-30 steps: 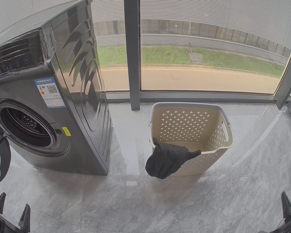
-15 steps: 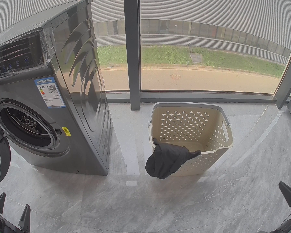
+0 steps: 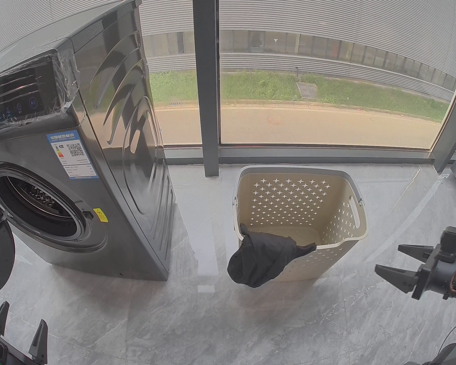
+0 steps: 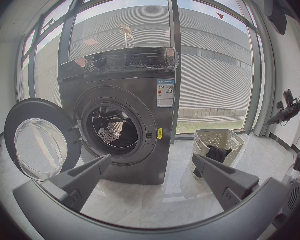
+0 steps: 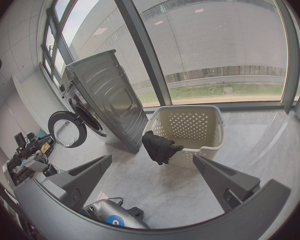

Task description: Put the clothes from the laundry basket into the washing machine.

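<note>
Status: by your views, nothing is loaded yet.

- Dark garment (image 3: 263,257): soft and crumpled, draped over the near rim of the laundry basket (image 3: 294,198).
- Basket: cream plastic with star perforations, standing on the polished stone floor (image 3: 213,320).
- Washing machine (image 3: 116,143): grey metal, with its round glass door (image 4: 40,144) swung open.
- Right pincer (image 3: 389,259) and left pincer (image 3: 23,314): both spread wide and empty, well apart from the cloth.

Our left claw (image 3: 19,325) sits low at our left side, fingers spread wide. Our right claw (image 3: 390,259) is held higher, pointing left, fingers apart.
</note>
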